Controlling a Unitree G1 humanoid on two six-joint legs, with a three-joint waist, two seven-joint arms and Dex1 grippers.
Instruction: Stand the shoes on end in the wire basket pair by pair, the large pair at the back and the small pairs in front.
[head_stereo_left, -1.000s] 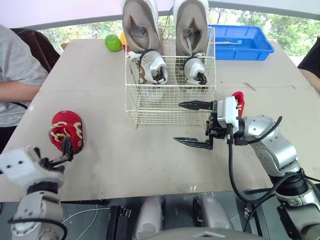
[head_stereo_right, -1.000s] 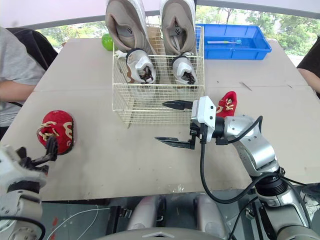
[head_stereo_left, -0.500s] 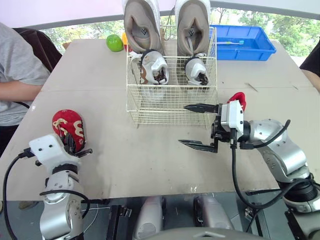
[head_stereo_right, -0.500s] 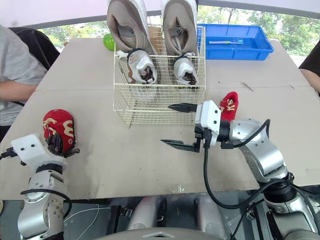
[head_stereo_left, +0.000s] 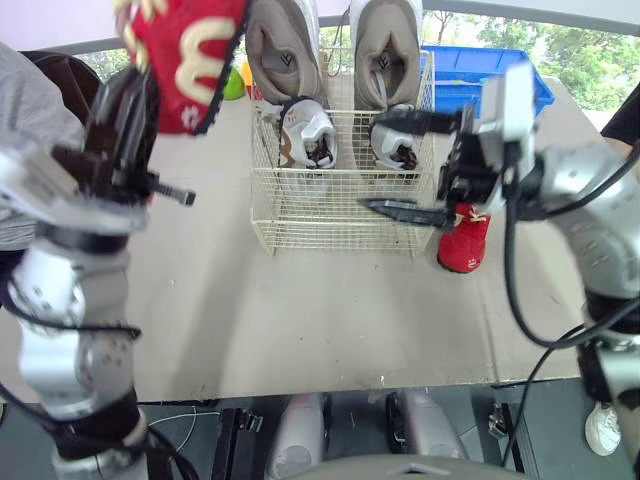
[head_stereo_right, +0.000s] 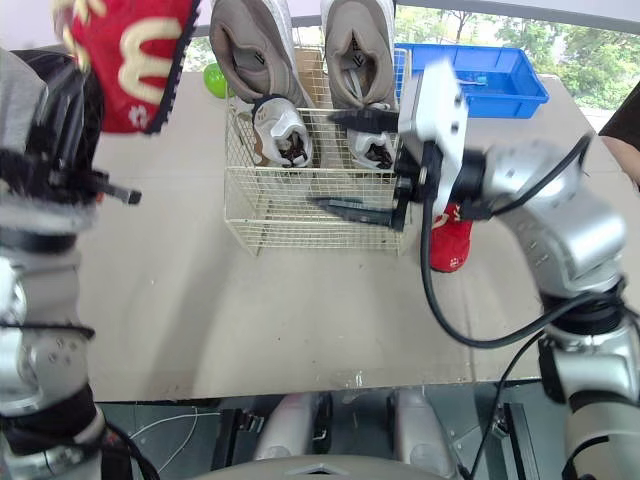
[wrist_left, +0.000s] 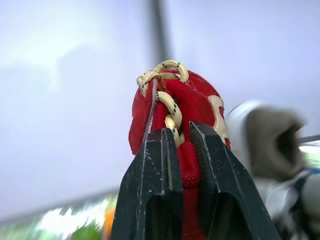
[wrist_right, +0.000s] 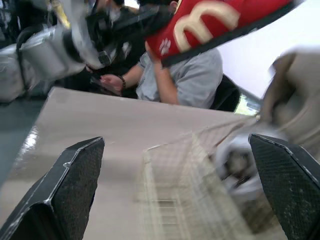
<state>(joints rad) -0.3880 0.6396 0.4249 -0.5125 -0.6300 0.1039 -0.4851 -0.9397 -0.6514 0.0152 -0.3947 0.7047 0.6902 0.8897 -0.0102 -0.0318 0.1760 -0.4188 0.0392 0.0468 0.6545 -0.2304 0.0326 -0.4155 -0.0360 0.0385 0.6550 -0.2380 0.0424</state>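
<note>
My left gripper (wrist_left: 182, 137) is raised high at the left and shut on a small red shoe (head_stereo_left: 186, 52) with cream laces, pinching it near the tongue. The wire basket (head_stereo_left: 340, 215) stands mid-table. Two large grey shoes (head_stereo_left: 284, 48) stand on end at its back, and two small white shoes (head_stereo_left: 304, 131) stand in front of them. My right gripper (head_stereo_left: 405, 164) hangs open against the basket's front right, holding nothing. The second red shoe (head_stereo_left: 464, 241) stands on the table just right of the basket, below that gripper.
A blue bin (head_stereo_right: 500, 82) sits behind the basket at the far right. A green apple (head_stereo_right: 209, 79) lies at the far left of the basket. A person in a grey shirt (wrist_right: 186, 80) sits at the table's left side.
My left gripper closed on the red shoe on the table and lifted it high. My right arm rose a little higher at the basket's front right.
</note>
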